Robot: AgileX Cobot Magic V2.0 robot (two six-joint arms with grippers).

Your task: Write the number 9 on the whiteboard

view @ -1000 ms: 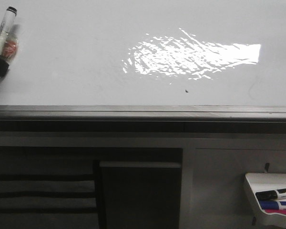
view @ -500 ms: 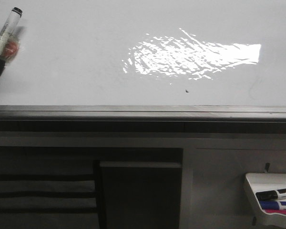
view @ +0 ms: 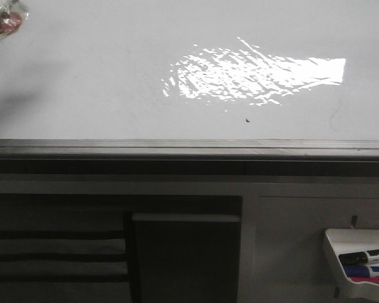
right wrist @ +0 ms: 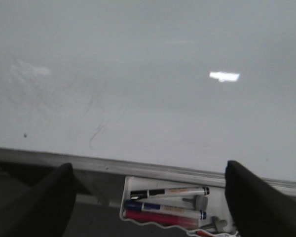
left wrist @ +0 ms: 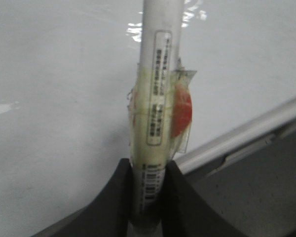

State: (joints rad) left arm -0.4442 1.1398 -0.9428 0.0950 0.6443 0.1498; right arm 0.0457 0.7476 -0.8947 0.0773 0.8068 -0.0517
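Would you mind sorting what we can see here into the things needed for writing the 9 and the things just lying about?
Belongs to the job:
- whiteboard
- marker, clamped in the left gripper
- no clear 9 on the board yet, only faint strokes

Just lying about:
- marker tray with black, blue and red markers
- lone black speck
- right gripper, open and empty

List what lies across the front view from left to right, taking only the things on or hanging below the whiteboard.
Taped marker held at the top left corner → bright glare patch on the whiteboard → tiny black speck → white marker tray with black, blue and red markers at the lower right.
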